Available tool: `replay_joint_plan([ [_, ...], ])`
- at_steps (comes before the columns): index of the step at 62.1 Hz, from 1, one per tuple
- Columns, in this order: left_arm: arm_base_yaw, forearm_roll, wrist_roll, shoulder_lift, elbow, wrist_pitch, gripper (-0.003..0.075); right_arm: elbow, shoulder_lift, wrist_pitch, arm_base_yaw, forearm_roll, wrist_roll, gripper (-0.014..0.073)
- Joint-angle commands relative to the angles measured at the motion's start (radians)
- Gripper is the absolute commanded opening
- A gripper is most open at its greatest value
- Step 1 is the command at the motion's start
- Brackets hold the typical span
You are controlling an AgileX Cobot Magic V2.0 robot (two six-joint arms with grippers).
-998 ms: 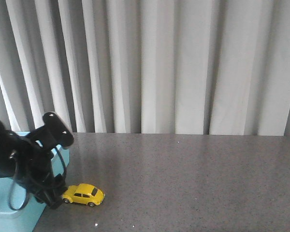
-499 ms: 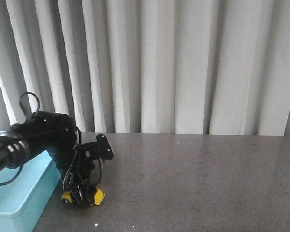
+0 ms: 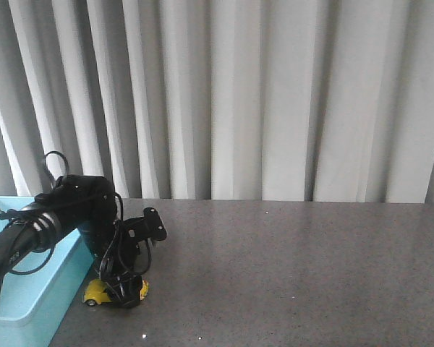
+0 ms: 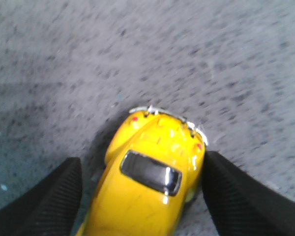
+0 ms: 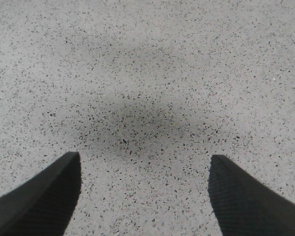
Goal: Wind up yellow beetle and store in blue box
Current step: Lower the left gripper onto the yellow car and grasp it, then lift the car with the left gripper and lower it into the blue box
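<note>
beetle (image 4: 150,184) sits outside blue box (image 3: 29,289), between left gripper (image 4: 140,196) fingers.

A staged test or lab setup rather than a lived-in room — the backdrop is a full wall of pale grey pleated curtains (image 3: 275,101) hung straight behind the table (image 3: 296,267). The table has a grey speckled stone-look top, and a black robot arm (image 3: 65,217) with looped cables reaches over it — no household furnishings in view.
</note>
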Motion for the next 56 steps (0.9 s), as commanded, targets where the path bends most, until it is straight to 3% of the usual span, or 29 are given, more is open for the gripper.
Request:
replay_joint_plan([
  [1, 0.011, -0.050, 0.013, -0.063, -0.034, 0.013, 0.0500, -0.024, -0.009, -0.050, 0.000, -0.008, 0.001, 0.0523],
  [28, 0.011, -0.078, -0.003, -0.070, -0.038, 0.013, 0.0282, -0.024, -0.009, -0.050, 0.000, -0.008, 0.001, 0.0523],
  [56, 0.009, -0.135, -0.194, -0.225, -0.038, 0.013, 0.0265, -0.024, -0.009, -0.050, 0.000, -0.008, 0.001, 0.0523],
])
